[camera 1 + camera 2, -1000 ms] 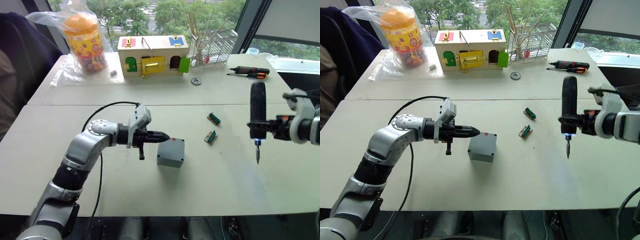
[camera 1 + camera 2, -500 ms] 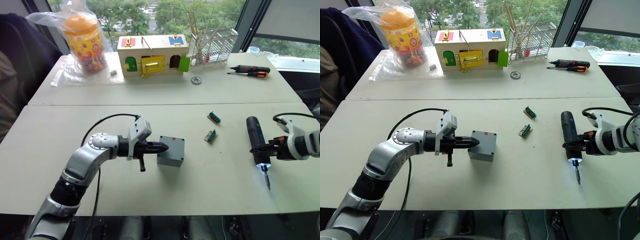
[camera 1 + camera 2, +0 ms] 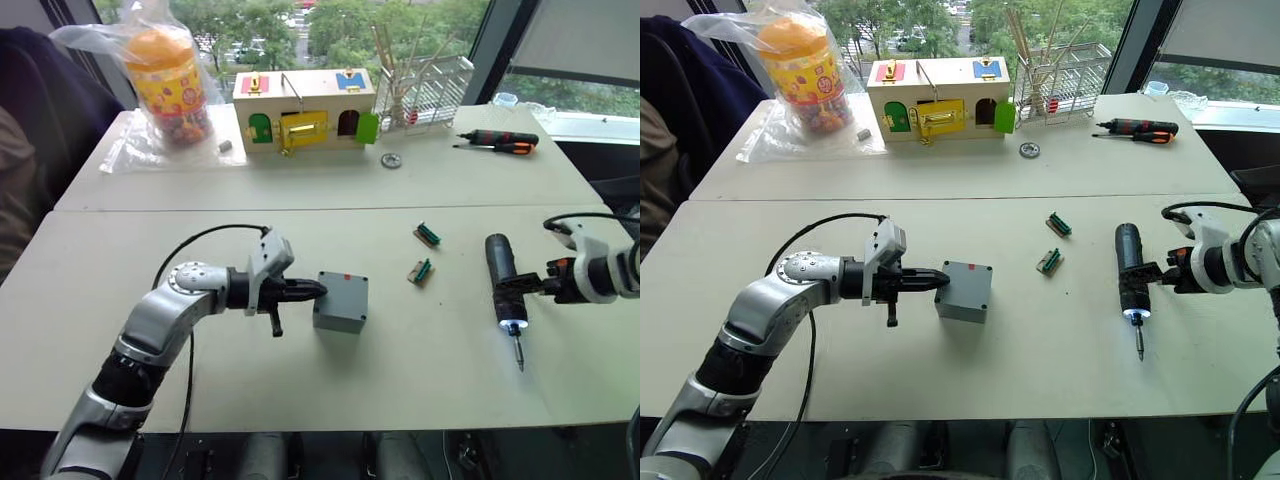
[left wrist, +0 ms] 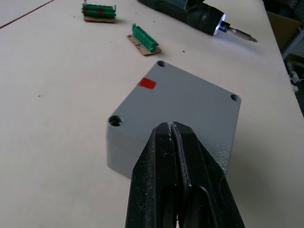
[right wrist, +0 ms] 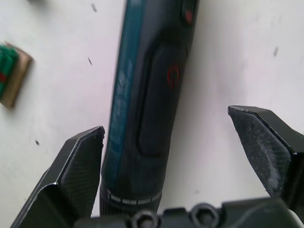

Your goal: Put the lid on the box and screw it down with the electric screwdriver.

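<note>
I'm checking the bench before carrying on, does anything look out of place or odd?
The electric screwdriver lies flat on the table with its tip light on, between the open fingers of the right hand. The box sits with its lid on, the shut left hand at its side.

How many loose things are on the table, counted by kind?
Grey box with lid: 1
Electric screwdriver: 1
Hand screwdrivers: 2
Green connector pieces: 2
Wooden box with coloured doors: 1
Orange jar in a bag: 1
Wire rack: 1
Round grey disc: 1
Small grey cylinder: 1
Total: 11
</note>
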You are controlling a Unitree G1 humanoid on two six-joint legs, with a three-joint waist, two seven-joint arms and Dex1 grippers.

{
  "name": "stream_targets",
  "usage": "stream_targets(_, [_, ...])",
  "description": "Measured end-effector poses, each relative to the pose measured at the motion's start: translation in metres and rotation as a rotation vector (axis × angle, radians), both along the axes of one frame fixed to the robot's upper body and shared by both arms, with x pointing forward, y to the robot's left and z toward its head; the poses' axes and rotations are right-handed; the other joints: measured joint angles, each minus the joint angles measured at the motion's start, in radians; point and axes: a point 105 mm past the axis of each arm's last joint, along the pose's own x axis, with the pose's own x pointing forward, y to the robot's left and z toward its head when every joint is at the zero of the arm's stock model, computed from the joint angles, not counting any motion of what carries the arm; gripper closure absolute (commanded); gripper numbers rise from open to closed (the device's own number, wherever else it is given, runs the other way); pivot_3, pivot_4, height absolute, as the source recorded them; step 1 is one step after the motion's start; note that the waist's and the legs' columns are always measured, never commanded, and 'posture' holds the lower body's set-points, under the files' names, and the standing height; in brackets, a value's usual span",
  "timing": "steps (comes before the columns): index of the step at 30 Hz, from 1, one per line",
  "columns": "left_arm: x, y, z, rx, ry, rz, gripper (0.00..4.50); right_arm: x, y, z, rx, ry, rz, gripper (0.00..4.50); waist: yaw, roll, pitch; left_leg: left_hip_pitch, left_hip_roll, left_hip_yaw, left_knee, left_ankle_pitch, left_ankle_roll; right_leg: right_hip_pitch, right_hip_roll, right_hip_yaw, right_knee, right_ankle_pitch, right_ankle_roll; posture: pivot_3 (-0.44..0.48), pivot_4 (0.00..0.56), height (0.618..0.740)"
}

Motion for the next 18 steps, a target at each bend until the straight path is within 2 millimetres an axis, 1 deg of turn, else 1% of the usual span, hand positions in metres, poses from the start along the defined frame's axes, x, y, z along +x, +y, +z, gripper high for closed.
stream_targets(2, [0.008,0.006,0.005,0.004,-0.018,0.028,4.5,0.008,0.02,0.032,0.013,-0.161,0.116,0.03,-0.001,0.0,0.0,0.0,0.001,0.0,-0.001,0.0,0.0,0.0,0.001,0.0,0.0,0.0,0.0,0.0,0.15,0.711])
stream_targets(3, [0.011,0.009,0.006,0.007,-0.023,0.039,4.5,0.009,0.035,0.047,0.023,-0.239,0.195,0.03,-0.001,0.0,0.0,0.0,0.001,0.0,-0.001,0.0,-0.001,0.0,0.002,0.0,0.0,0.0,0.0,0.0,0.15,0.711])
stream_targets(4, [0.014,0.011,0.005,0.019,-0.025,0.051,4.5,0.005,0.053,0.057,0.031,-0.301,0.296,0.03,0.0,-0.001,0.0,0.0,0.001,-0.001,-0.002,0.0,-0.001,0.0,0.002,0.0,0.0,0.0,0.0,0.0,0.15,0.711])
stream_targets(5, [0.016,0.015,0.004,0.037,-0.03,0.062,4.5,-0.002,0.073,0.059,0.041,-0.34,0.4,0.03,0.001,-0.002,0.001,0.0,0.002,-0.002,-0.002,0.001,-0.002,0.001,0.003,-0.001,-0.001,0.0,0.0,0.0,0.15,0.711])
stream_targets(6, [0.019,0.019,0.001,0.062,-0.036,0.075,4.5,-0.012,0.094,0.056,0.059,-0.352,0.502,0.03,0.002,-0.003,0.001,0.0,0.002,-0.003,-0.002,0.001,-0.002,0.002,0.004,-0.002,-0.001,0.0,0.0,0.0,0.15,0.711])
stream_targets(8, [0.021,0.024,-0.006,0.104,-0.036,0.089,4.5,-0.029,0.124,0.04,0.11,-0.327,0.639,0.03,0.005,-0.003,0.002,0.0,0.001,-0.004,0.0,0.001,-0.003,0.002,0.003,-0.002,0.0,0.0,0.0,0.0,0.15,0.711])
stream_targets(11, [0.021,0.026,-0.017,0.152,-0.023,0.074,4.5,-0.049,0.149,0.016,0.085,-0.294,0.75,0.03,0.007,-0.004,0.002,0.0,0.0,-0.005,0.002,0.001,-0.002,0.004,0.002,-0.002,-0.001,0.0,0.0,0.0,0.15,0.711])
stream_targets(13, [0.02,0.019,-0.023,0.154,-0.013,0.058,4.5,-0.061,0.165,-0.007,0.075,-0.256,0.812,0.03,0.007,-0.007,0.002,0.0,0.0,-0.006,0.001,0.001,-0.002,0.004,0.002,-0.002,-0.001,0.0,0.0,0.0,0.15,0.711])
stream_targets(16, [0.017,0.004,-0.033,0.154,0.008,0.008,4.5,-0.072,0.187,-0.043,0.127,-0.188,0.843,0.03,0.002,-0.007,0.003,0.0,0.0,-0.005,0.001,0.001,-0.002,0.003,0.002,-0.002,0.0,0.0,0.0,0.0,0.15,0.711])
stream_targets(18, [0.017,-0.002,-0.035,0.165,0.007,-0.015,4.5,-0.073,0.195,-0.048,0.146,-0.189,0.848,0.03,0.002,-0.008,0.003,0.0,0.0,-0.005,0.001,0.001,-0.002,0.003,0.002,-0.002,0.0,0.0,0.0,0.0,0.15,0.711])
